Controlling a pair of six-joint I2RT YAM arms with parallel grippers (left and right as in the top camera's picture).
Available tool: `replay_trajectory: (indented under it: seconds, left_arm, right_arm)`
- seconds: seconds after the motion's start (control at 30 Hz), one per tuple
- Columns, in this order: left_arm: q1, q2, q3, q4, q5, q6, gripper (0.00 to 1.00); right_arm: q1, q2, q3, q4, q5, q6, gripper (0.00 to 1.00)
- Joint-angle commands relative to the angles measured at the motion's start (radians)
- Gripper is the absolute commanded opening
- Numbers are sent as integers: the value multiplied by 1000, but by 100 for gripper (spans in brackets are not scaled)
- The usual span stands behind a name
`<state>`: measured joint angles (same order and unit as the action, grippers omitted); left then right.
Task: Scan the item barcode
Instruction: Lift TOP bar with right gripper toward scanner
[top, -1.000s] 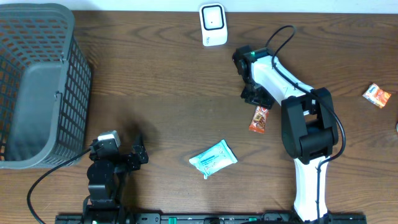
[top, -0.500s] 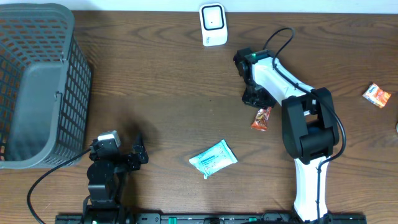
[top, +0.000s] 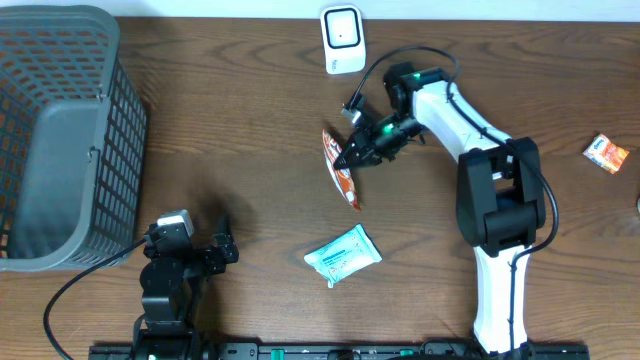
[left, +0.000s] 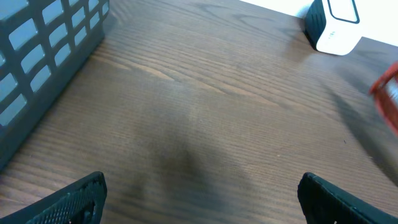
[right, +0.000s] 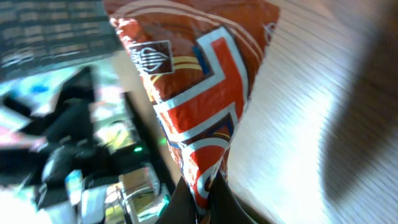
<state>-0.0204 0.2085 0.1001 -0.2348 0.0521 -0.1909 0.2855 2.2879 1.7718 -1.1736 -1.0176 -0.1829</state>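
An orange-red snack packet (top: 343, 170) hangs above the table's middle, pinched at one end by my right gripper (top: 360, 150), which is shut on it. In the right wrist view the packet (right: 199, 93) takes up the middle of the frame, with my right gripper (right: 208, 193) clamping its lower tip. The white barcode scanner (top: 342, 40) stands at the table's far edge, behind the packet. My left gripper (left: 199, 202) rests wide open at the near left (top: 222, 250) and holds nothing. The left wrist view shows the scanner (left: 333, 25) at top right and a red blur of the packet (left: 388, 93).
A grey mesh basket (top: 60, 130) takes up the far left. A teal wipes packet (top: 343, 255) lies near the front centre. A small orange-and-white packet (top: 607, 152) lies at the right edge.
My right gripper closed on the snack packet, lifted it off the table and swung it left, to below the scanner. The left arm has not moved.
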Motion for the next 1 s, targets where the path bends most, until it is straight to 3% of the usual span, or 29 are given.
replay_trajectory:
  seconds: [0.0, 0.4, 0.97]
  left_arm:
    - [4, 0, -25, -7, -12, -9, 98]
    - [4, 0, -25, -7, -12, -9, 98]
    - [4, 0, -25, -7, -12, -9, 98]
  right_arm:
    - [-18, 9, 4, 4, -276, -304, 1]
    - [-25, 9, 4, 94, -502, -525, 1]
    - [-26, 9, 4, 28, -491, -522, 1]
